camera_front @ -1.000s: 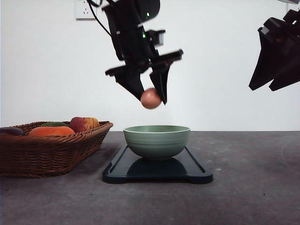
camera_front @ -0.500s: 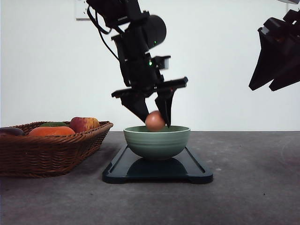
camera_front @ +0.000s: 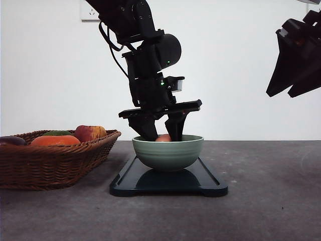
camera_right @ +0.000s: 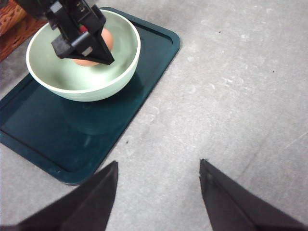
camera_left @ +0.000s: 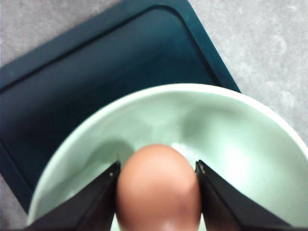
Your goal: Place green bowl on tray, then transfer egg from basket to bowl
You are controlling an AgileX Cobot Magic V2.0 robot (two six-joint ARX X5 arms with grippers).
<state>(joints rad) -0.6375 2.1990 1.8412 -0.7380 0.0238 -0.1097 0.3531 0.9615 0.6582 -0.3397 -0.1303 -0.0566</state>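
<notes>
1. Above the tray (camera_front: 210, 187), we see that our left gripper (camera_front: 164, 136) has come down from well overhead until its fingertips dip inside the green bowl (camera_front: 168, 153); the egg (camera_left: 159, 187) has gone from clear above the rim to within it.
2. We judge the bowl step done, since the bowl sits on the tray, and the transfer 1 release short of finished: the jaws pinch the egg on both sides.
3. Beside the tray stands the basket (camera_front: 55, 160), the largest thing: coarse brown wicker, sloping sides, braided rim, with other produce heaped in it.
4. Next in size, the tray is flat, dark and glossy, with rounded corners and a low rim.
5. On the tray, the bowl is round, pale-green glazed ceramic, finely ridged outside.
6. Smallest, the egg is smooth, matte and tan.
7. High and well apart from the tray, our right gripper (camera_right: 159, 192) hangs with jaws spread, holding nothing.
</notes>
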